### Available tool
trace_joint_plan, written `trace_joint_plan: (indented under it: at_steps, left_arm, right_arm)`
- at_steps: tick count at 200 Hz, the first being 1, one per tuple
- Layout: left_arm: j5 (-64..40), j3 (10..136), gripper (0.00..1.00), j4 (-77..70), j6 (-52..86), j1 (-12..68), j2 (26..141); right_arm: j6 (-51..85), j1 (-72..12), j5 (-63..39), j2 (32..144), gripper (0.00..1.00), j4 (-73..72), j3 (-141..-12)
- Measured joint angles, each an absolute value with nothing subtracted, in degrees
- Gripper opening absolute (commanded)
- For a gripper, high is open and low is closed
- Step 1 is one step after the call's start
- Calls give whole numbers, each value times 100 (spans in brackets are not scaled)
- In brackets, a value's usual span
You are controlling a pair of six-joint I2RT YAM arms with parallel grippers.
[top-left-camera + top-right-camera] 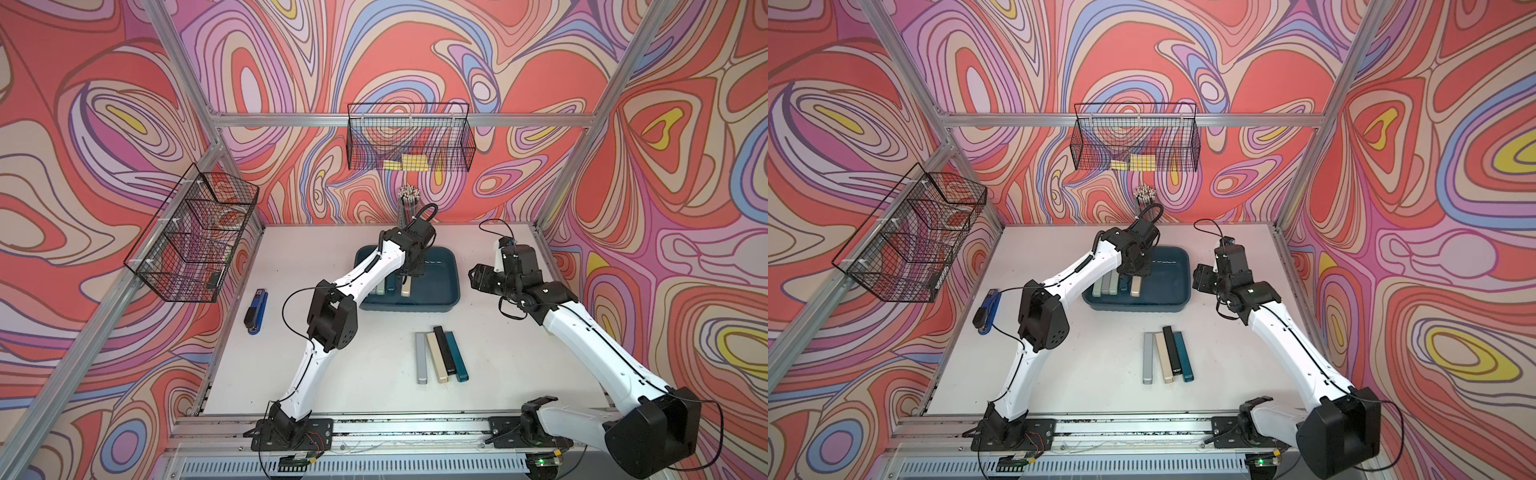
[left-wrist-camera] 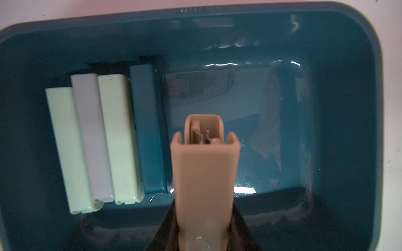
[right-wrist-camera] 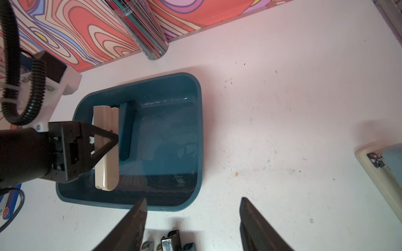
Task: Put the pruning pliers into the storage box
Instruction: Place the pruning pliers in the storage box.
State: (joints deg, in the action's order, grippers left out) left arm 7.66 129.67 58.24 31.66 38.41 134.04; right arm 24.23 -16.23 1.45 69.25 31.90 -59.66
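The dark teal storage box [image 1: 454, 297] [image 1: 1187, 270] sits at the back middle of the table. Several pruning pliers lie side by side at one end of its floor: pale green [image 2: 65, 147], grey [image 2: 91, 134], pale green [image 2: 117, 134] and teal [image 2: 150, 130]. My left gripper [image 1: 409, 275] [image 2: 204, 219] is shut on a beige pruning pliers [image 2: 204, 173] [image 1: 406, 289] [image 3: 107, 169], held up over the box floor. Several more pliers lie together on the table: grey [image 1: 421, 357], beige [image 1: 437, 358], black [image 1: 444, 348], teal [image 1: 457, 356]. My right gripper [image 1: 478, 279] [image 3: 193, 206] hangs open and holds nothing, to the right of the box.
A blue-and-black stapler [image 1: 257, 311] lies at the table's left. A cup of pencils [image 1: 406, 199] [image 3: 150, 37] stands behind the box by the back wall. Black wire baskets hang on the left wall [image 1: 195, 232] and the back wall [image 1: 409, 137].
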Motion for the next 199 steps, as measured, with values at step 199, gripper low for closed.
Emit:
trace_joint_plan:
  at_steps: [199]
  left_arm:
    - [1358, 13310, 26, 5142, 3210, 3535, 14385]
  right_arm:
    - [2571, -1623, -93, 7144, 69, 3277, -5922]
